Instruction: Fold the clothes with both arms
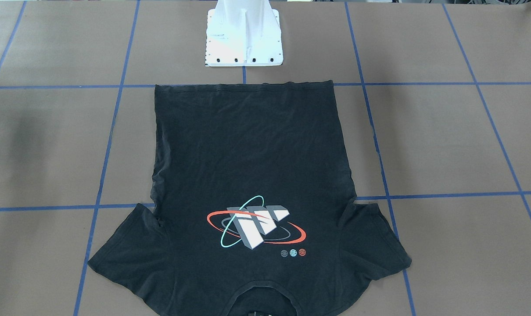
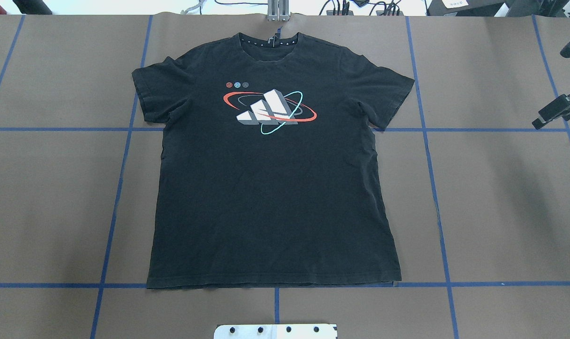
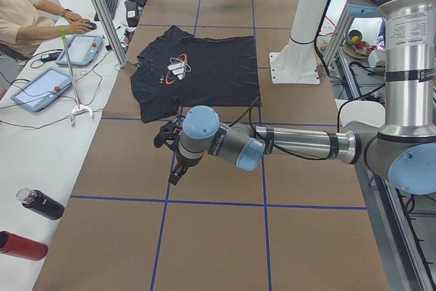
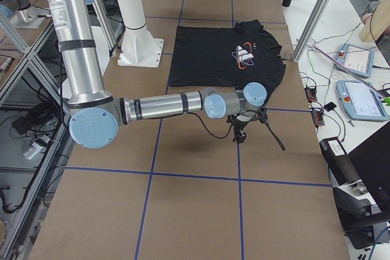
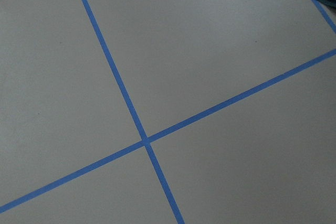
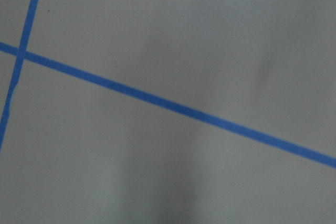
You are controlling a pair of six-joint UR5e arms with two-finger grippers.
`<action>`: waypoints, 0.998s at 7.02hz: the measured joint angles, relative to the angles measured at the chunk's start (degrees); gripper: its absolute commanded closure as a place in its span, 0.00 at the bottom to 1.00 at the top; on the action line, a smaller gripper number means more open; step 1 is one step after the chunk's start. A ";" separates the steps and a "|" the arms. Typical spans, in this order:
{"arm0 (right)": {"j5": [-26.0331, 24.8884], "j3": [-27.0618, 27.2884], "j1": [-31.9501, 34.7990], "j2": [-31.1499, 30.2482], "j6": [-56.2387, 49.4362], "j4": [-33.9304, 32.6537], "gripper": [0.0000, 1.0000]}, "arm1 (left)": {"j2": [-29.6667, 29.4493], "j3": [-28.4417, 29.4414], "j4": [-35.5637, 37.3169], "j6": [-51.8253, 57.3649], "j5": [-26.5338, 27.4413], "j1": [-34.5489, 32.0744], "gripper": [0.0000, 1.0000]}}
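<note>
The brown counter [image 2: 501, 212], gridded with blue tape, carried everything. The left arm [image 3: 293, 144] reached out low and nearly level over bare counter beside one sleeve. The right arm [image 4: 158, 106] stretched likewise on the other side, forearm horizontal. The black T-shirt [image 2: 275, 197] lay flat between them, graphic up, collar away from the robot, hem nearest the white pedestal [image 1: 243, 39], touched by neither arm. The right end effector [image 2: 554, 89] hung with fingers spread wide; whether the left end effector [image 3: 168, 158] was spread or pressed together could not be told
</note>
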 measured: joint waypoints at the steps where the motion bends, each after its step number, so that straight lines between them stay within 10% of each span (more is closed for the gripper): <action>1: -1.05 -6.78 -1.32 2.32 2.13 10.30 0.00 | -0.07 0.00 -0.02 -0.01 -0.03 0.09 0.00; 7: -22.17 -18.79 -17.09 20.69 47.31 26.75 0.17 | -0.10 -0.55 -0.01 -0.04 -0.05 0.25 0.00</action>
